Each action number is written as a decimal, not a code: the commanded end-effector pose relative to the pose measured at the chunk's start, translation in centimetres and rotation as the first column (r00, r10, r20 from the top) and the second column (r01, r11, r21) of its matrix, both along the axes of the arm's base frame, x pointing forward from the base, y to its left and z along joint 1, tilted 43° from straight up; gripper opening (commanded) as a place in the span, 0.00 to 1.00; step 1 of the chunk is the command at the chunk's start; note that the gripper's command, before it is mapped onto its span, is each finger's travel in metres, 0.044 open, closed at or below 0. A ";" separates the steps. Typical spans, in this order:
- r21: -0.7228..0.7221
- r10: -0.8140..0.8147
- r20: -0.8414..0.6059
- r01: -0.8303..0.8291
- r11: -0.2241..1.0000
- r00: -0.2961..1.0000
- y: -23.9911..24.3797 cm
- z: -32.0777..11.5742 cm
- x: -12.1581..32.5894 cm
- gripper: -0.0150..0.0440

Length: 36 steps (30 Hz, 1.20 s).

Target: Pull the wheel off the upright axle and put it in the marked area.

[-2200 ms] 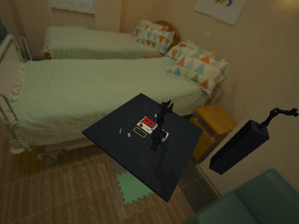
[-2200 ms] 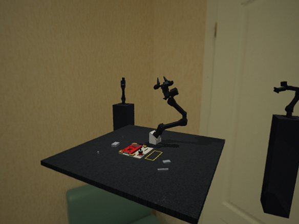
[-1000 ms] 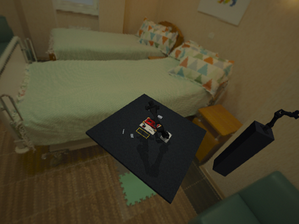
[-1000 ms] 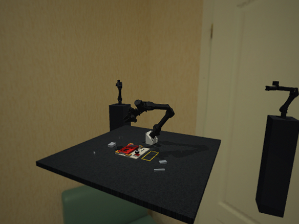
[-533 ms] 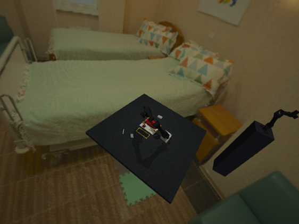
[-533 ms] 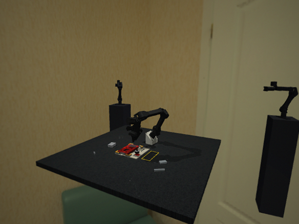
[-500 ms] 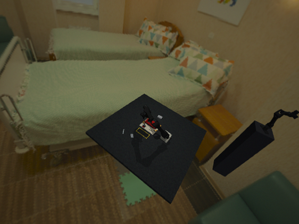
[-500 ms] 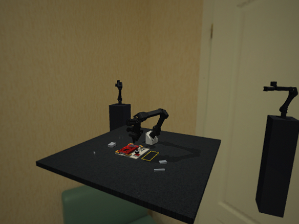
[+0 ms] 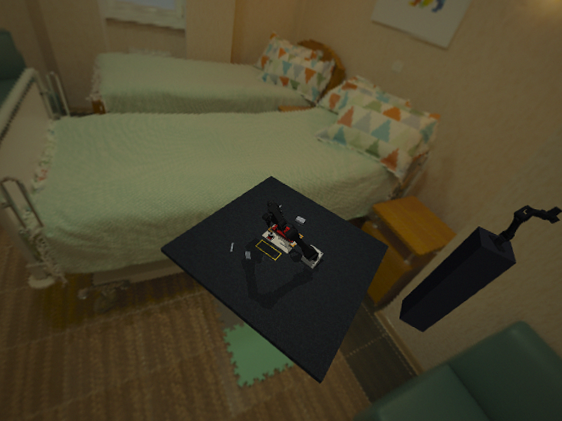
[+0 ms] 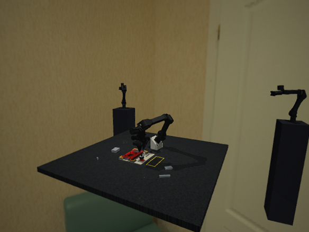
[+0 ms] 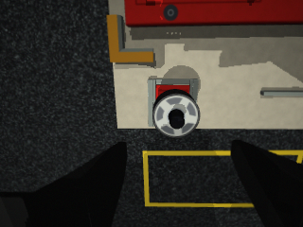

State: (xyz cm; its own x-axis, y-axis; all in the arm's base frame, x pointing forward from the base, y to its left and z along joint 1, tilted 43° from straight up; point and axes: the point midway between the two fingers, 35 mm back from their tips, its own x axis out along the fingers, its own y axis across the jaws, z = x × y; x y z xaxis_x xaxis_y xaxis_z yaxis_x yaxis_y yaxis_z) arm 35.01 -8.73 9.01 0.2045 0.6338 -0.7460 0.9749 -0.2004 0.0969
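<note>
The wheel (image 11: 163, 117) (image 10: 141, 157) has a pale spoked face and a dark tyre. It sits on the upright axle (image 11: 176, 119), whose black tip shows through its middle, at the edge of the cream board (image 11: 133, 111). My gripper (image 11: 178, 148) (image 10: 141, 150) is open and empty, pointing down. In the wrist view the wheel appears ahead of and between the fingertips, with the fingers apart from it. The exact height gap is hard to tell. The marked area (image 11: 189, 152) (image 10: 150, 165) (image 9: 271, 246) is a yellow rectangle on the table beside the board, with nothing inside it.
A red part (image 11: 213, 14) (image 10: 129, 155) lies on the board near an orange corner bracket (image 11: 130, 56). A thin grey bar (image 11: 284, 93) is also on the board. Small grey blocks (image 10: 115, 149) (image 10: 168, 167) (image 10: 164, 176) lie on the table. Other arms stand on dark pillars beyond it.
</note>
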 end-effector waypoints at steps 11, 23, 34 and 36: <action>0.015 0.005 -0.011 -0.005 1.000 1.000 4.2 -4.7 1.0 0.76; 0.011 0.014 -0.013 -0.014 1.000 1.000 4.0 -4.4 0.9 0.49; 0.011 0.013 -0.013 -0.013 1.000 1.000 3.8 -4.3 0.9 0.25; 0.011 0.013 -0.013 -0.013 1.000 1.000 3.8 -4.2 0.9 0.25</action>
